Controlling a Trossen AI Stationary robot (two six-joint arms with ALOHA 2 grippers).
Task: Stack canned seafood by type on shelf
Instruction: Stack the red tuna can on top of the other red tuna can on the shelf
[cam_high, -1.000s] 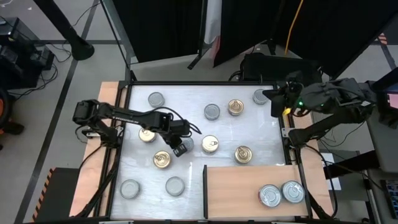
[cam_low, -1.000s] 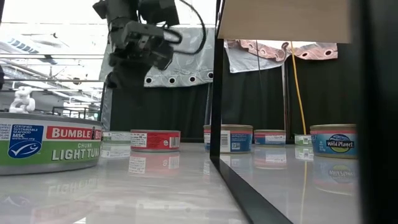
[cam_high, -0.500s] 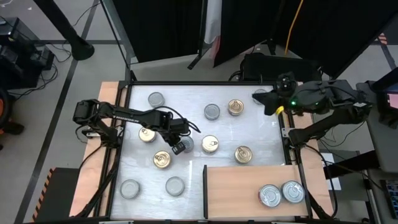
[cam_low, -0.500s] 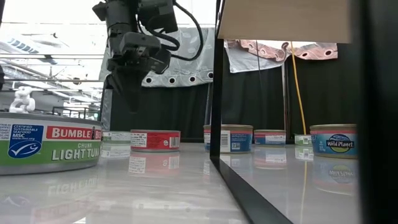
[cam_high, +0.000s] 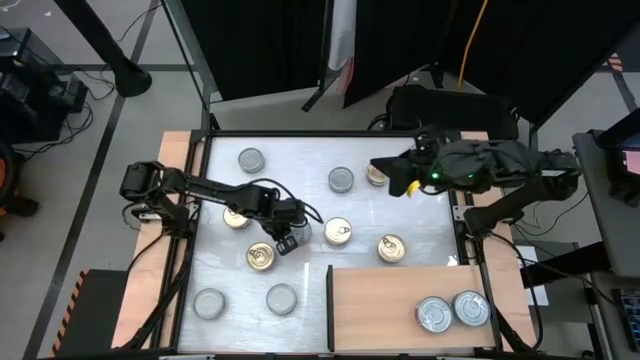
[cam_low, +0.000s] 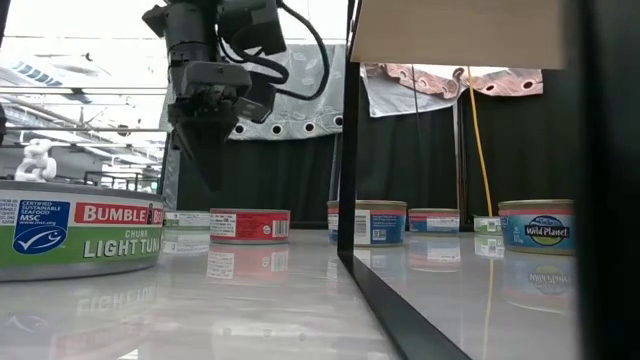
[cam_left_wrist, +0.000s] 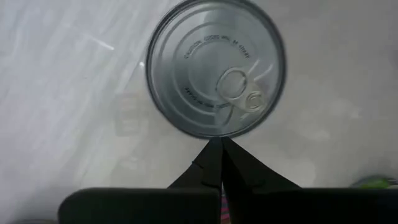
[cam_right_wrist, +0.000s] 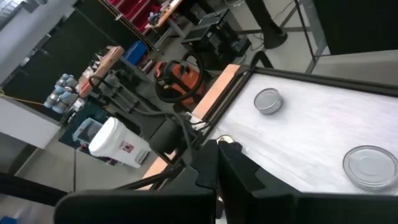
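The canned seafood lies scattered over the white tabletop, such as a silver tin (cam_high: 250, 159) and a gold-topped tin (cam_high: 261, 256). Two silver tins (cam_high: 434, 314) sit side by side on the shelf (cam_high: 380, 300) at the front right. My left gripper (cam_high: 288, 238) is shut and points down just beside a silver pull-ring tin (cam_left_wrist: 216, 68), holding nothing. The low view shows the left gripper (cam_low: 212, 180) hanging above the table. My right gripper (cam_high: 385, 166) is shut and empty, reaching over a gold-topped tin (cam_high: 376, 177) at the back middle.
More tins lie around: silver (cam_high: 341, 179), gold (cam_high: 390, 247), pale gold (cam_high: 338, 232), silver ones in front (cam_high: 209, 302) (cam_high: 281, 297). A black frame (cam_high: 329, 300) edges the shelf. Wooden strips flank the table. Up close in the low view stands a Bumble Bee tin (cam_low: 75, 230).
The right arm swung left from the back right corner to over the gold-topped tin at the back middle. The left gripper tipped down to point at the table.
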